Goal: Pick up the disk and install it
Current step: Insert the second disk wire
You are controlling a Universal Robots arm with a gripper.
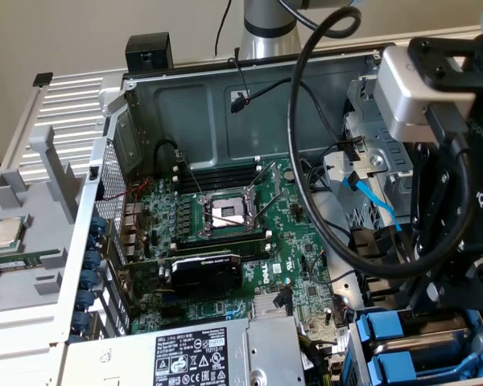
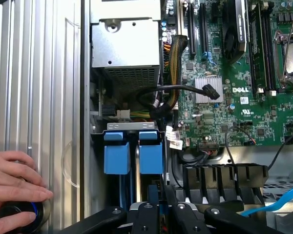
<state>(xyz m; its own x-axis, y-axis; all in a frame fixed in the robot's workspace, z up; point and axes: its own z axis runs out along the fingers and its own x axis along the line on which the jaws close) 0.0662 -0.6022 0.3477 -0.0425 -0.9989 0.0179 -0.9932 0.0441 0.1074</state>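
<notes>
Wrist view — gripper [image 2: 158, 212] partly cropped

The arm [image 1: 267, 28] at upper centre of the exterior view is a silver-grey tube with a darker joint band. At the right edge, its wrist carries a pale grey block [image 1: 414, 88] on black housing, with thick black cables [image 1: 322, 161] looping down. The gripper [image 2: 161, 207] is black with round screws.
</notes>
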